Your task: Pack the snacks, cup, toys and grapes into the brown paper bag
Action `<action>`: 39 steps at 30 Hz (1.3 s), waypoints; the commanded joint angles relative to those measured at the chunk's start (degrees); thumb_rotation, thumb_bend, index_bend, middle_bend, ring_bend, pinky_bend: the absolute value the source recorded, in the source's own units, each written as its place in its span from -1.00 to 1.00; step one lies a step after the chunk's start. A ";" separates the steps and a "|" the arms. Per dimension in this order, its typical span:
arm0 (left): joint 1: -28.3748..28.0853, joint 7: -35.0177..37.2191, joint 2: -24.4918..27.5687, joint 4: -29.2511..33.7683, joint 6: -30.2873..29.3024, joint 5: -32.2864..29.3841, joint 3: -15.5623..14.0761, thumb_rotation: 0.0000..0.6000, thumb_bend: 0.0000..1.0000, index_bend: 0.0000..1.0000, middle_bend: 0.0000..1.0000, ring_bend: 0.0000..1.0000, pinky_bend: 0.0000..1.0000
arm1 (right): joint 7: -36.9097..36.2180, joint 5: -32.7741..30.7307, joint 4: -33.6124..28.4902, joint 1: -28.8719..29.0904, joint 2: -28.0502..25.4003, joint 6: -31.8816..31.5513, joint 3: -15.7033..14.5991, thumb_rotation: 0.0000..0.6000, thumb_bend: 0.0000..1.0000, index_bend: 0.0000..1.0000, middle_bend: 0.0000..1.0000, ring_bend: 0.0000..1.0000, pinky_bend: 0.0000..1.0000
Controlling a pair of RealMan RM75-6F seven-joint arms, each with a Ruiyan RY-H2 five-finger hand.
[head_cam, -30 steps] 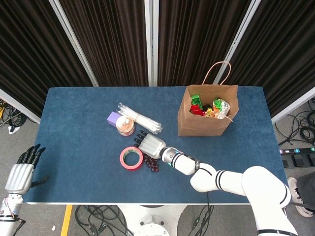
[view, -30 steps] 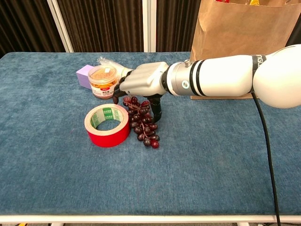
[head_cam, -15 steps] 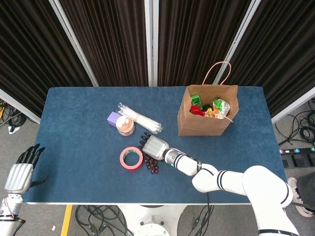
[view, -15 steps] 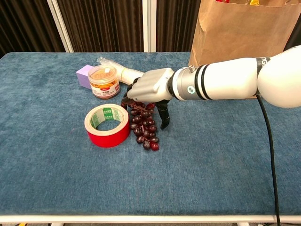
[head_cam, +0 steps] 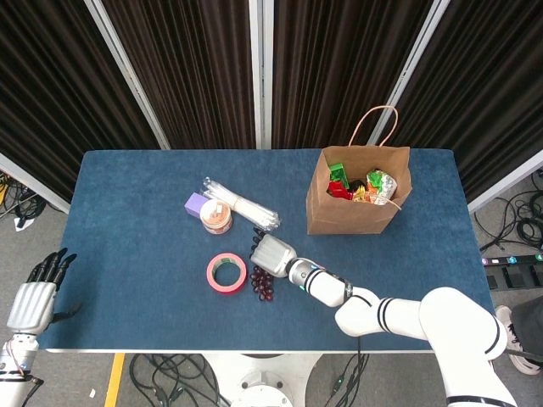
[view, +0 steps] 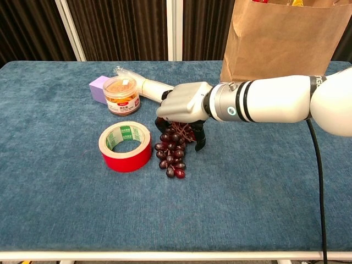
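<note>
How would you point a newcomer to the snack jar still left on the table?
On the blue cloth table, look left of the brown paper bag to the small cluster of items. The short clear jar with tan contents stands there, against a lilac block and behind the red tape roll; it alone is a labelled round tub.

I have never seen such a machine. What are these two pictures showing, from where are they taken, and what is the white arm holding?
It is a robot with two arms ending in human-like hands. One camera looks down from its head, the other forward from its chest. The right hand closes its fingers over a bunch of dark purple grapes on the blue table. Nearby lie a red tape roll and a clear-lidded snack jar. The brown paper bag stands behind. The left hand hangs empty beside the table.
</note>
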State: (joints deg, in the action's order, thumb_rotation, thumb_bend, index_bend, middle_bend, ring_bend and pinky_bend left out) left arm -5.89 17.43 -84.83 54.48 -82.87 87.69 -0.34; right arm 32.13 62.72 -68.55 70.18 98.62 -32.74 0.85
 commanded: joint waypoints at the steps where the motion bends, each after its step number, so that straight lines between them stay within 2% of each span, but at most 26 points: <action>1: 0.01 0.00 -0.01 0.00 -0.01 0.01 0.00 1.00 -0.54 -0.72 -0.73 -0.95 -0.66 | 0.32 0.38 0.01 -0.41 0.14 -0.92 0.05 1.00 -0.99 -0.02 -0.26 -0.51 -0.58; 5: -0.01 -0.01 0.02 0.07 0.12 0.00 -0.04 1.00 -0.53 -0.72 -0.73 -0.95 -0.66 | 0.36 0.76 -0.08 -1.00 0.00 -1.92 0.23 1.00 -0.88 0.26 -0.07 -0.29 -0.26; 8: 0.01 -0.08 0.07 0.10 0.20 -0.03 -0.08 1.00 -0.53 -0.73 -0.73 -0.95 -0.66 | 0.63 0.11 -0.19 -1.28 -0.11 -1.65 0.13 1.00 -0.80 0.39 0.02 -0.17 -0.10; 14: 0.03 0.04 0.13 0.27 0.23 -0.05 -0.08 1.00 -0.53 -0.72 -0.73 -0.95 -0.66 | 1.02 0.41 -1.42 -1.96 -0.74 -2.90 0.34 1.00 -0.60 0.57 0.13 -0.04 0.07; 20: -0.02 0.15 0.18 0.56 0.43 0.03 -0.20 1.00 -0.53 -0.73 -0.73 -0.95 -0.66 | 1.74 1.18 -4.45 -2.61 -2.85 -5.74 1.50 1.00 -0.51 0.76 0.28 0.10 0.23; 32: 0.01 0.28 0.08 0.56 0.37 0.10 -0.24 1.00 -0.54 -0.73 -0.73 -0.95 -0.66 | 2.96 -0.77 -10.47 -3.79 -7.17 -8.71 3.43 1.00 -0.39 0.92 0.43 0.25 0.45; 39: 0.01 0.24 0.08 0.53 0.45 0.08 -0.26 1.00 -0.53 -0.73 -0.73 -0.95 -0.66 | 2.37 -3.10 -14.49 -3.35 -9.26 -12.29 8.55 1.00 -0.38 0.94 0.45 0.28 0.47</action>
State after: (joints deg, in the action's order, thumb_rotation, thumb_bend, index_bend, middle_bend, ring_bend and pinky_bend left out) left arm -5.87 17.67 -84.74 55.02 -82.43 87.77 -0.59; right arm 34.38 60.55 -81.94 66.49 90.09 -44.06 8.05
